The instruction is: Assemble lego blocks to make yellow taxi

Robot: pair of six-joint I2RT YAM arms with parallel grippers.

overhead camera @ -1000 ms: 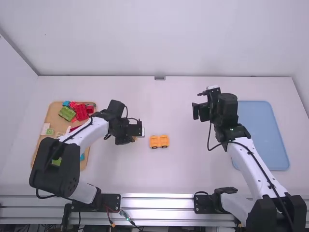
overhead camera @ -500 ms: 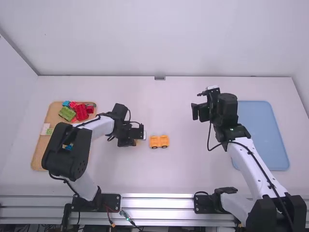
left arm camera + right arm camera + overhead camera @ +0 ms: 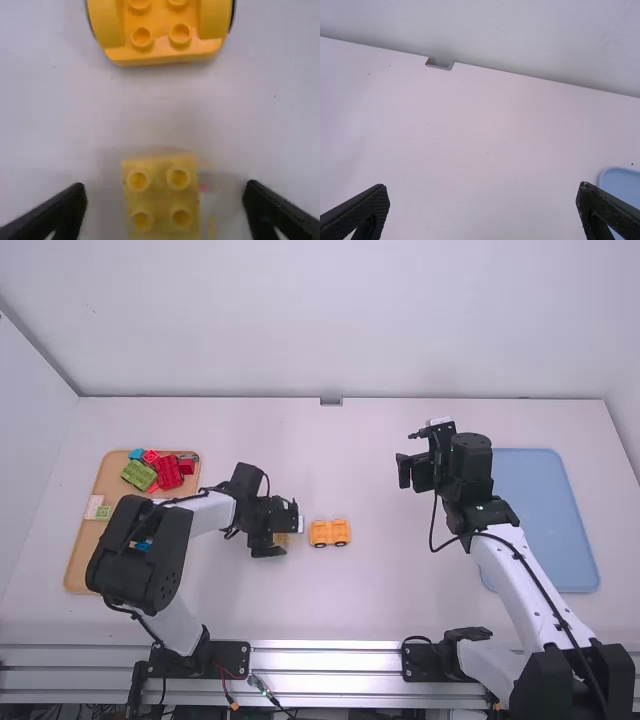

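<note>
1. Closest to my work was the black two-finger left gripper [image 3: 165,191], its fingers spread with bare space on both sides of the piece between them; I had no grip on anything there.
2. Between those fingers sat the small yellow studded block [image 3: 164,192], apparently resting on the white table [image 3: 370,610]. This was the relation I cared about: its visible length seemed to run towards the wheeled piece, so its sides faced my fingers. The near end of that length was cut off, so I couldn't be sure of the long axis. I judged that closing would pinch those sides, and that closing off-centre might nudge the block askew.
3. Just beyond, on the right arm's side, stood the orange-yellow plastic car base with black wheels [image 3: 330,532], apart from the block. The left arm was clearly nearer to both, and I reckoned joining them was still ahead.
4. Farther off to the left lay the tan tray [image 3: 82,565], holding red blocks [image 3: 169,472] and a green block [image 3: 139,475].
5. Over on the right, the right gripper [image 3: 482,187] was parted wide and empty, near the pale blue tray [image 3: 545,510].
</note>
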